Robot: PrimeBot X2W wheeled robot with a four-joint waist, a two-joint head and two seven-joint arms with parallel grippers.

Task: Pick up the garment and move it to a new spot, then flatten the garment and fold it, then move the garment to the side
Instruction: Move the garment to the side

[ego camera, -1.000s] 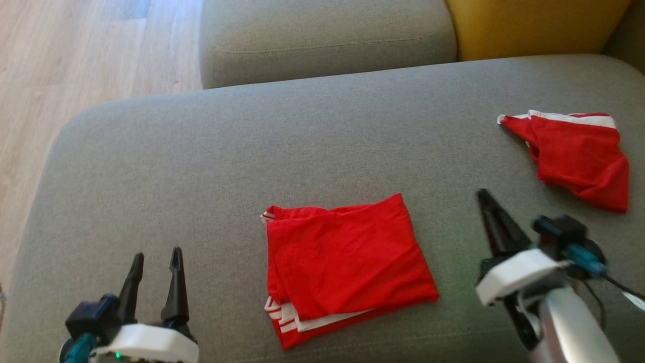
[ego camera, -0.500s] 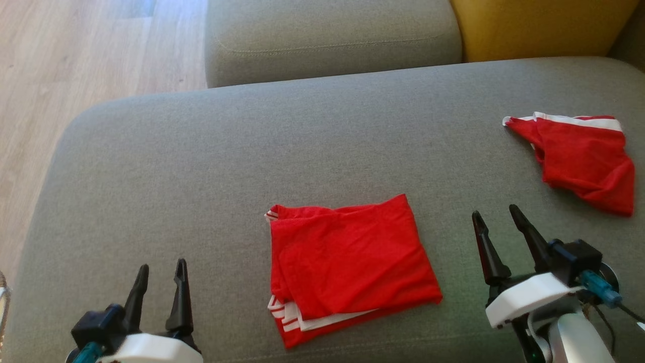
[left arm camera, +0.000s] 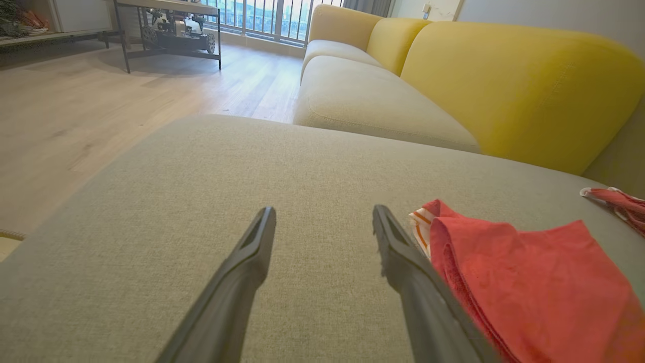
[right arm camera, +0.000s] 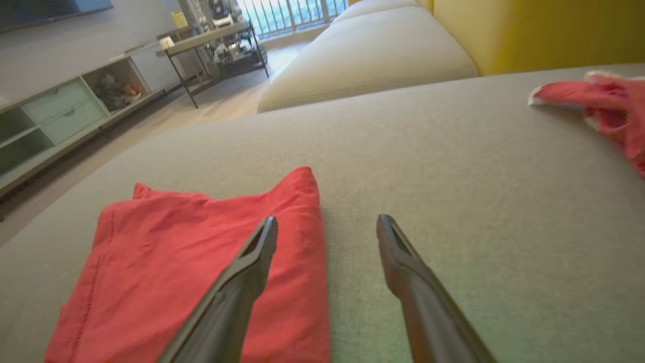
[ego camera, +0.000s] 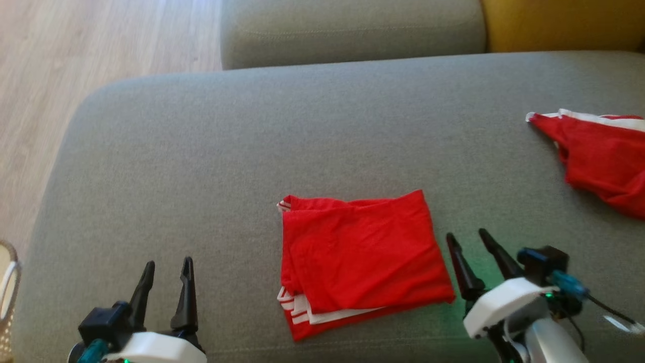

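A red garment [ego camera: 360,257] with white stripes lies folded into a rough rectangle on the grey sofa cushion [ego camera: 227,151]. My right gripper [ego camera: 465,233] stands open just beside its right edge; in the right wrist view [right arm camera: 327,221] the left finger overlaps the garment [right arm camera: 166,262] edge and the right finger is over bare cushion. My left gripper [ego camera: 169,262] is open at the lower left, well apart from the cloth. In the left wrist view [left arm camera: 323,210] its fingers hold nothing, and the garment [left arm camera: 529,282] lies to their right.
A second red garment [ego camera: 602,154] with a white band lies crumpled at the cushion's far right. Behind are another grey seat cushion [ego camera: 352,30] and a yellow backrest [ego camera: 564,25]. Wooden floor [ego camera: 50,75] runs along the left, with a woven basket [ego camera: 7,297] at the lower left edge.
My right gripper went from shut to open and drew down and left, closer to the folded garment's right edge. The head camera shifted slightly. The left gripper stayed put.
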